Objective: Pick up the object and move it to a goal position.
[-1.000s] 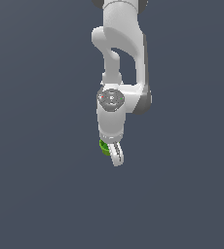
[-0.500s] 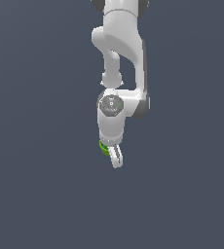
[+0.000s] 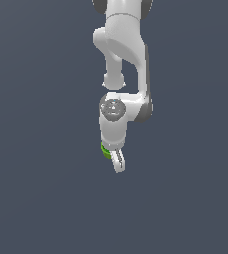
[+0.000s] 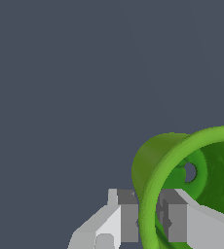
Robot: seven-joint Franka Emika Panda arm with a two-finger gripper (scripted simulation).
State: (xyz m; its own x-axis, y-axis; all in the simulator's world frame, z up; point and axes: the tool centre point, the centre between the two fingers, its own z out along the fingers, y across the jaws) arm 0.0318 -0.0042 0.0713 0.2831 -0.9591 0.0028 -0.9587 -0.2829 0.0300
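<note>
My arm (image 3: 121, 49) hangs down from the top of the exterior view, white links stacked one under another, with the round wrist joint (image 3: 112, 108) facing the camera. Below it, the jaws (image 3: 117, 161) point downward and tilt a little toward the exterior view's right. Green cup (image 3: 105, 150) shows there only as a small bright sliver at the exterior view's left edge of the jaws, just under the wrist housing; most of it is hidden behind my hand. In the wrist view the cup (image 4: 158, 155) is close and large: round rim, tapered outer wall, hollow inside, with a small hole visible in its inner surface. The jaws (image 4: 147, 221) are clamped on the cup's wall, one finger (image 4: 121, 219) pressed against the outside and the other finger (image 4: 182, 221) inside the hollow, the green rim running between them. Rim is turned toward the wrist camera, so the cup sits roughly upright in my grip. Background is flat grey-blue in both views; it is the ground, and the cup still rests on it.
</note>
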